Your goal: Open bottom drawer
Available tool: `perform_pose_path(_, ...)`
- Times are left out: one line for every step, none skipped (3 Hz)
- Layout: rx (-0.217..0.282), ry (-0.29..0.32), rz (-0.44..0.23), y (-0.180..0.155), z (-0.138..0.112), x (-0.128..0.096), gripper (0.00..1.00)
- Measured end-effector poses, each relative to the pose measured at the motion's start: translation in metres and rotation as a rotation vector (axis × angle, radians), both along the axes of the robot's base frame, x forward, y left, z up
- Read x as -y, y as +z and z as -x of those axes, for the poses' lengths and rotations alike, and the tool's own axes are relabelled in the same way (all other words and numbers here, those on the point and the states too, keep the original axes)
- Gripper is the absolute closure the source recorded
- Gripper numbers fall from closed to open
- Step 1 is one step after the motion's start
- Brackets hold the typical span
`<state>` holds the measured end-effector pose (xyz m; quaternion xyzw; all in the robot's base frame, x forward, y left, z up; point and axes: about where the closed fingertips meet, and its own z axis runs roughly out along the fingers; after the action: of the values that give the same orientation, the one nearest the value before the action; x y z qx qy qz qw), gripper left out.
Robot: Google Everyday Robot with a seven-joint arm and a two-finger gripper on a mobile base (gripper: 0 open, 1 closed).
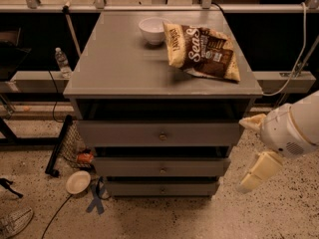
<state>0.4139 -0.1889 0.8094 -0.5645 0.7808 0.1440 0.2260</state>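
My gripper (244,156) hung at 4 o'clock, right of the cabinet (119,68), spread wide and holding nothing. I judged it was set low to approach the knob (162,189). The bottom drawer (134,188), at 6 o'clock, appeared closed: a slim, flat grey wooden front with a small round metal knob. Farther back, at 12 o'clock, a crinkled bag (204,51) and a smooth round bowl (152,30) rested on top.
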Motion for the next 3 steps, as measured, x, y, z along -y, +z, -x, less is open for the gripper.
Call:
perform_pose_path(-0.033, -0.053, -0.061, -0.057, -0.006, 0.003, 0.0)
perform_pose_path(-0.057, -0.074, -0.092, -0.091, -0.01, 0.002, 0.0)
perform_pose_path(-0.093, -0.103, -0.164, -0.136, -0.013, -0.006, 0.0)
